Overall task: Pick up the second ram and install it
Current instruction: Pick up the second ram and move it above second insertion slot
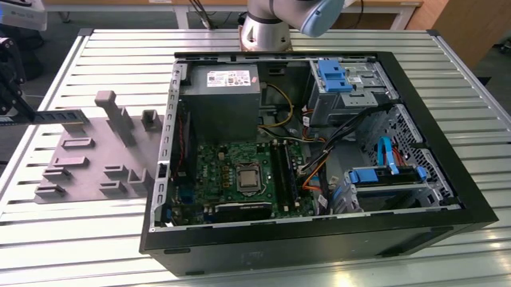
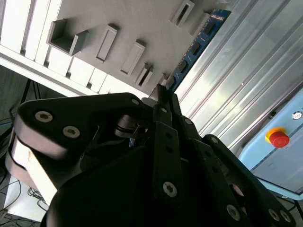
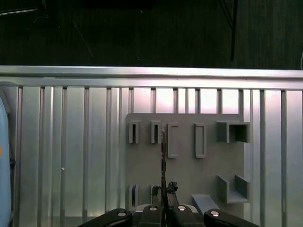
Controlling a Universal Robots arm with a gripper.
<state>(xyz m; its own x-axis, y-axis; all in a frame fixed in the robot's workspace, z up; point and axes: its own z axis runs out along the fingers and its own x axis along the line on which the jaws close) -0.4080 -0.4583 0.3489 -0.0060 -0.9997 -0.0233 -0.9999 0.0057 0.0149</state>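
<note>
Blue-board slim second ram (image 2: 198, 45) with black chips, clenched by one end in the black end effector (image 2: 163, 93), 9 o'clock of the black case (image 1: 319, 248) in the exterior view; probably light, stiff, fragile, so edges only

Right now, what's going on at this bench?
The arm's black gripper is shut on the slim blue memory stick with black chips, holding it over the grey plastic holder tray. The open black computer case sits at the exterior view's right of the tray; the stick is not in its green motherboard yet.
</note>
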